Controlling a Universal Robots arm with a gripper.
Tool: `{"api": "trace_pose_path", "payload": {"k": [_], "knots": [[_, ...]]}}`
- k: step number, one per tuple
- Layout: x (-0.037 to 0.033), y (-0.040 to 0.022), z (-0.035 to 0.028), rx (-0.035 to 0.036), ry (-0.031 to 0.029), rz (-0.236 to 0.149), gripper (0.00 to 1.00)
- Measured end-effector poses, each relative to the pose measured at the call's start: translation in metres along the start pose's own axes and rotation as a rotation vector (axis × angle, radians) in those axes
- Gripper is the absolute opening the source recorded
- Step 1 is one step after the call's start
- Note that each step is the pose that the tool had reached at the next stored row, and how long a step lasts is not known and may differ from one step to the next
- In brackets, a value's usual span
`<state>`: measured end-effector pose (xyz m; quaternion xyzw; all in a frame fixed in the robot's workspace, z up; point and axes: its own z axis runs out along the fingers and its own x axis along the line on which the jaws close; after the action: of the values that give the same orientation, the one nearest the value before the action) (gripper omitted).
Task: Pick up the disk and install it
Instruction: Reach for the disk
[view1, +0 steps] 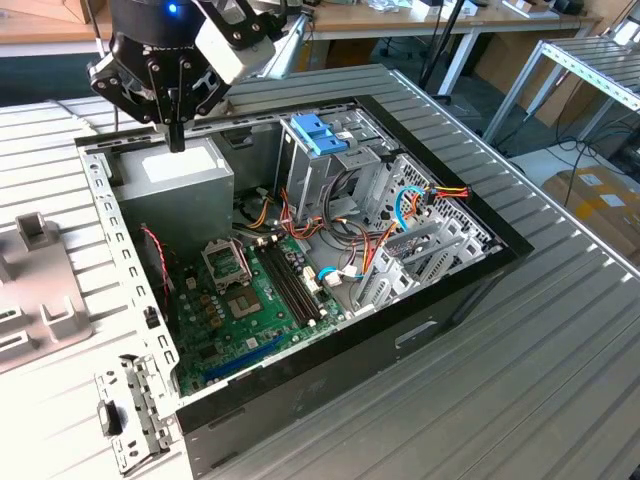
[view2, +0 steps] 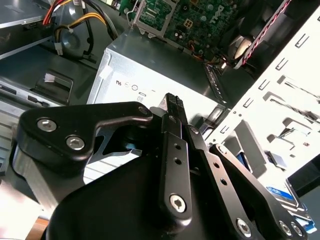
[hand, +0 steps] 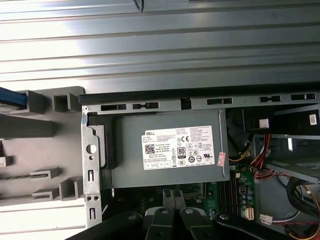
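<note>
We see the gripper (view1: 177, 140) with its two fingers pressed together on nothing, poised over the grey power supply box (hand: 127, 155) inside the open computer case (view1: 330, 380). The box's white label (hand: 178, 147) carries a barcode, rows of fine print and round approval marks. The disk (hand: 10, 97) lies outside the case on the grey fixture (hand: 45, 130) beside it, showing us one bright blue rail, well apart from the gripper.
</note>
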<state>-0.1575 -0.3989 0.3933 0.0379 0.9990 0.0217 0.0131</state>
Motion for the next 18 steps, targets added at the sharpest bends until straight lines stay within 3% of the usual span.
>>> {"api": "trace_pose_path", "payload": {"k": [18], "knots": [[0.0139,-0.0010,-0.0004,0.0000,0.0000,0.000,0.11]]}}
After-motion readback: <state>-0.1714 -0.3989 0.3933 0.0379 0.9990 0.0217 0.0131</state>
